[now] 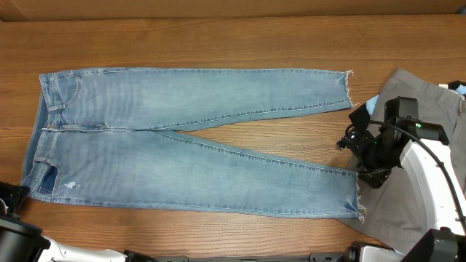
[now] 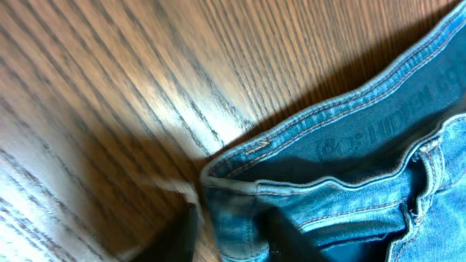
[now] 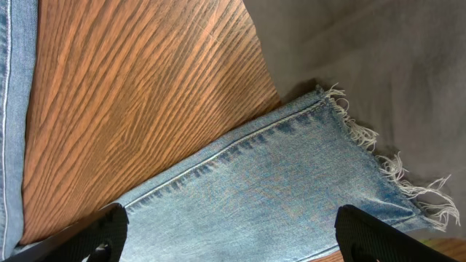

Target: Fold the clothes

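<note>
The jeans (image 1: pixel 182 138) lie flat on the tabletop (image 1: pixel 218 44), long axis left to right — waist left, frayed hems (image 1: pixel 348 87) right. Right jaws, spread wide, hover over the near leg's hem; left jaws at the waistband (image 2: pixel 342 138) corner seem nearly shut — blurry there.

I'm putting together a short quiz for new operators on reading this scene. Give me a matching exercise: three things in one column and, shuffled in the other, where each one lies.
Things
1. jeans waistband
2. frayed hem of the near leg
3. grey trousers

Places
A. at the right end of the table, partly under a jeans leg end
B. at the left end, by the left hand
C. just beyond the open fingers of the right hand

Pairs: 1-B, 2-C, 3-A.
</note>
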Controlling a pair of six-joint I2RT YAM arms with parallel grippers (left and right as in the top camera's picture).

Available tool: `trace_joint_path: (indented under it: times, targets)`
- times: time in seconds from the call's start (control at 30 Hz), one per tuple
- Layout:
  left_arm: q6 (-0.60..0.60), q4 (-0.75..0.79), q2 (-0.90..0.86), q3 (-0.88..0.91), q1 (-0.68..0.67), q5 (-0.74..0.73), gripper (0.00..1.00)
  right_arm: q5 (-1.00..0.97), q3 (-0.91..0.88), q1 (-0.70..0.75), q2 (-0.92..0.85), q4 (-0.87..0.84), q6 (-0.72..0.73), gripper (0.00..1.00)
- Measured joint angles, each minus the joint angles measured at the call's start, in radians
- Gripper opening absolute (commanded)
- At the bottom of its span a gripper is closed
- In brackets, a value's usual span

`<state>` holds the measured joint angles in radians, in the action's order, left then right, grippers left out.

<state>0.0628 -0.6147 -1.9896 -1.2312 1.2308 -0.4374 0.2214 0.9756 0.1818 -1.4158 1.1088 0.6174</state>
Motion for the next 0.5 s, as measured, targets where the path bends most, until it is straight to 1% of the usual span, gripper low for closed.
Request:
trace_joint_path:
  times: [0.03, 0.1, 0.13, 0.3, 0.5]
  targets:
    - [-0.005, -0.002, -0.001, 0.0, -0.001, 0.002, 0.11, 0.0, 0.0, 0.0, 0.0, 0.0, 0.0, 0.94]
    - [0.0, -0.004, -0.002, 0.0, -0.001, 0.003, 0.05, 0.0, 0.0, 0.0, 0.0, 0.001, 0.0, 0.94]
    - [-0.002, -0.005, -0.002, 0.0, -0.001, 0.003, 0.04, 0.0, 0.0, 0.0, 0.0, 0.001, 0.0, 0.94]
    - [-0.004, -0.014, -0.002, -0.006, -0.001, 0.003, 0.04, -0.001, 0.0, 0.0, 0.0, -0.002, 0.0, 0.96]
    - [-0.005, -0.077, -0.008, -0.045, -0.001, 0.004, 0.04, -0.01, 0.0, 0.012, 0.0, 0.011, 0.0, 0.99]
